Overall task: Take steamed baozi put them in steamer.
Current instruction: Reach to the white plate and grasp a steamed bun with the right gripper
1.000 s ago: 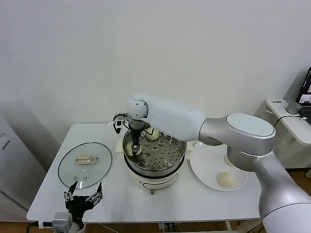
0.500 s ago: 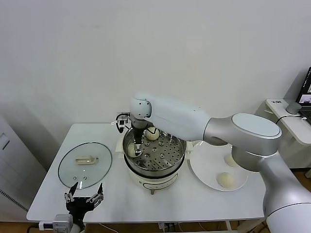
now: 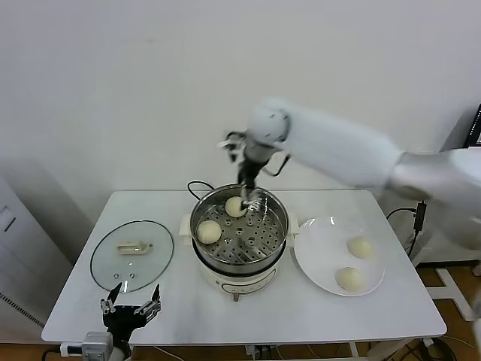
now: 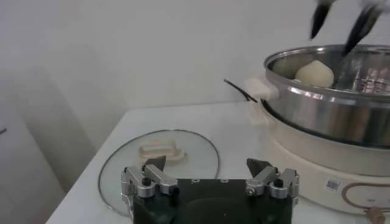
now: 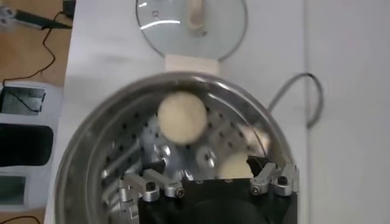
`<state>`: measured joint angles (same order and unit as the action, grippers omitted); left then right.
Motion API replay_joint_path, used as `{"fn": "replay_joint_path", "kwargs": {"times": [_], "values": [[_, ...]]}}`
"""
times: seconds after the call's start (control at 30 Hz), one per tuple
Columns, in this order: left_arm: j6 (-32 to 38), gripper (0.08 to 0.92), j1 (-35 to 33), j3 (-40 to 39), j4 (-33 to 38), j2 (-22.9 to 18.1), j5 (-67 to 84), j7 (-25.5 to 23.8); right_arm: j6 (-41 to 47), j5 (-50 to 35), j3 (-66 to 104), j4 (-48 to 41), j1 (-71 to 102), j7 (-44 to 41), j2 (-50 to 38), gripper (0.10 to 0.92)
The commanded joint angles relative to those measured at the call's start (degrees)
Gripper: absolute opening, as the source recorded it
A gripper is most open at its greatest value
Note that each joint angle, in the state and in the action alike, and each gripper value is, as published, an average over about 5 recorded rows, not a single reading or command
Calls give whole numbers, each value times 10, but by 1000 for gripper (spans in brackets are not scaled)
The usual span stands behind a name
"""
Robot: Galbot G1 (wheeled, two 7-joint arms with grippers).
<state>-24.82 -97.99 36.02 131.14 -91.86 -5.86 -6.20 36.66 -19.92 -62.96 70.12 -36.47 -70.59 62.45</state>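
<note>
The right hand (image 3: 249,197) is up over the back of the steamer (image 3: 279,239), fingers spread wide and holding nothing, its dark tips hanging just above the rim beside the far bun. Directly beneath it two baozi sit on the perforated floor: one (image 3: 234,207) at the back, close under those fingertips, and one (image 3: 209,231) on the robot's-left side of the basket, the two apart from each other. From the right wrist camera you look straight down past the open fingers (image 5: 149,187) onto that same shiny basket (image 5: 85,152), with one bun (image 5: 181,117) in plain sight and the second (image 5: 234,165) partly tucked behind the hand. The steel basket sits in its white pot base, a black cord trailing off behind it. Out to the right, just beside the pot, is the white plate (image 3: 316,263), and two more buns rest on it, one (image 3: 361,247) nearer the back and one (image 3: 349,278) nearer the front edge, apart from each other. On the other side of the pot the glass lid (image 3: 105,263) lies flat on the worktop (image 3: 301,316), pale handle up. And the left hand (image 3: 129,307) is parked low at the front-left edge of the worktop, just in front of the lid, fingers wide apart and empty; its own camera shows the lid (image 4: 122,167) just beyond its fingertips and the pot (image 4: 323,115) off to the side, with a bun (image 4: 314,73) peeking above the rim.
</note>
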Motion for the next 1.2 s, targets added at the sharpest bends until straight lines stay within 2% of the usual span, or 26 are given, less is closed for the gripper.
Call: {"fn": "replay_joint_path", "kwargs": {"times": [0.03, 0.3, 0.7, 0.93, 1.2], "values": [[-5, 823, -1, 1, 1, 0, 0, -1, -83, 22, -19, 68, -88, -61, -226, 823], [-8, 823, -6, 10, 4, 3, 7, -4, -169, 149, 87, 39, 63, -87, -289, 823], [-15, 823, -9, 12, 5, -5, 30, -11, -267, 312, 271, 9, 336, -100, -238, 823], [-16, 823, -7, 16, -7, -5, 31, -10, -288, 348, 294, -12, 387, -103, -205, 823], [-20, 823, -2, 21, -8, -5, 31, -9, -263, 356, 292, -7, 414, -98, -194, 823]]}}
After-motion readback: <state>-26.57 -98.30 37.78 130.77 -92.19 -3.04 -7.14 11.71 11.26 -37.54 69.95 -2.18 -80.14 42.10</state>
